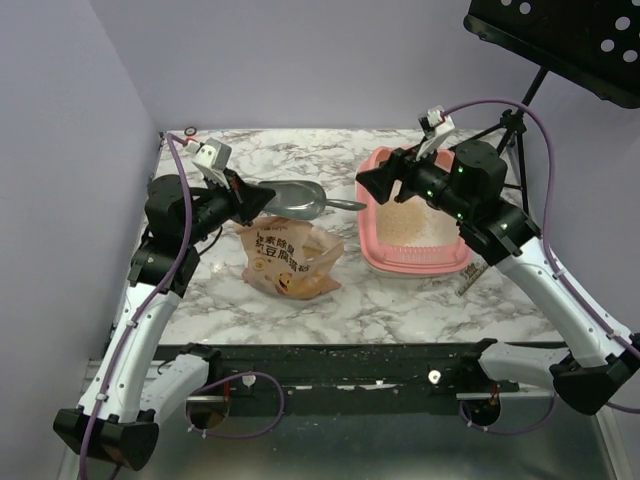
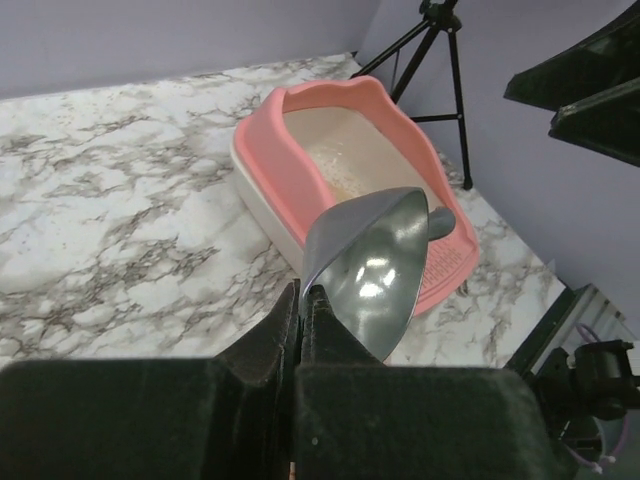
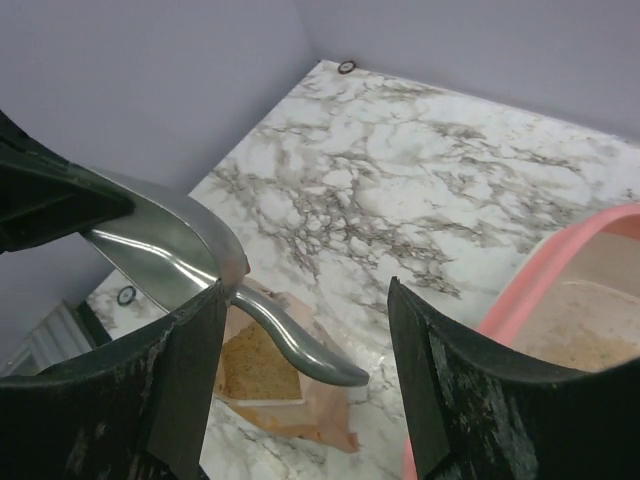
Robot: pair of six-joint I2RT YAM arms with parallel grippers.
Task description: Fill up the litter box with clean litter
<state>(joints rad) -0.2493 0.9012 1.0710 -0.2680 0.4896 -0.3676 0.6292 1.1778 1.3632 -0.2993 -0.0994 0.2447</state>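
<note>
Left gripper: jaws pinched together on the bowl rim of the scoop, holding it empty and tipped on its side, handle pointing away. Right gripper: jaws apart, the handle's end just beside them, ungripped; probably a handover. Below the scoop, the open bag. Under the right wrist, the litter box, with a thin layer of litter inside.

Lilac walls are enclosing the marble worktop; a black tripod is standing beside its right edge, under a perforated panel
</note>
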